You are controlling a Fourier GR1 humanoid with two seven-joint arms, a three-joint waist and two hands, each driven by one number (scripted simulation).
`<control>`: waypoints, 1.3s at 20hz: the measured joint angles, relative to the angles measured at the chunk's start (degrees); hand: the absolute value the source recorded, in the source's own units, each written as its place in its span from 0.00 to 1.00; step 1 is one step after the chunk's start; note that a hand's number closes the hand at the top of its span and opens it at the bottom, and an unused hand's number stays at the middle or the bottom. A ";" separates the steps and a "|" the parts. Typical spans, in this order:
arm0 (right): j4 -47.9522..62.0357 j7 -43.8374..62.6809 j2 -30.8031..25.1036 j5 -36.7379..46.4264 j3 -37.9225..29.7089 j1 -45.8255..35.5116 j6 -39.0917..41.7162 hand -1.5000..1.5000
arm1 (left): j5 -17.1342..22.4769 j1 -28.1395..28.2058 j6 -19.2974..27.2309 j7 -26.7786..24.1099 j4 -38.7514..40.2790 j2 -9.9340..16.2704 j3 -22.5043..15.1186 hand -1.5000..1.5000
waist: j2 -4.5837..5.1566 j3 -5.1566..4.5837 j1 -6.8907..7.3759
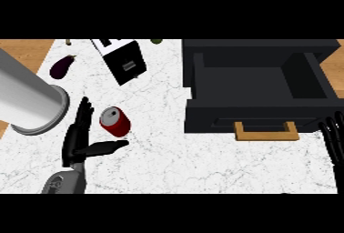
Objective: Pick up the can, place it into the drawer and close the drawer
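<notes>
**Left hand beside can, drawer open**

Left hand (80, 143) sits nearest me, fingers straight, thumb spread just under the red can (115, 121) standing on the counter (201, 159). Right hand (333, 139) rests open beside the drawer (259, 84).

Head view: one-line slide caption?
Open left hand beside the red can; black drawer open, right hand resting at edge.

**Can on counter, drawer open**

The red can (115, 121) stands upright on the marble counter (201, 159), seemingly untouched between the fingers and thumb of the open left hand (79, 139). At three o'clock, the black drawer (259, 86) stands open. The right hand (333, 139) rests open at the right edge.
</notes>
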 measured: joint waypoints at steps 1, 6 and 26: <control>0.12 -0.27 -0.34 -0.66 -0.71 0.12 0.55 0.00 | 0.31 -0.36 -0.30 0.20 0.43 0.20 0.23 0.00 | 0.01 0.00 0.01; -0.99 1.30 0.35 0.29 0.03 -0.69 -0.36 0.00 | 1.13 -1.13 -0.73 -2.83 5.39 0.24 1.44 0.00 | 0.01 -0.01 -0.01; -3.27 4.50 -0.74 -2.89 -2.83 -1.24 1.44 0.00 | 3.61 -10.64 -0.56 -11.45 23.68 1.14 4.67 0.00 | 0.03 0.00 -0.15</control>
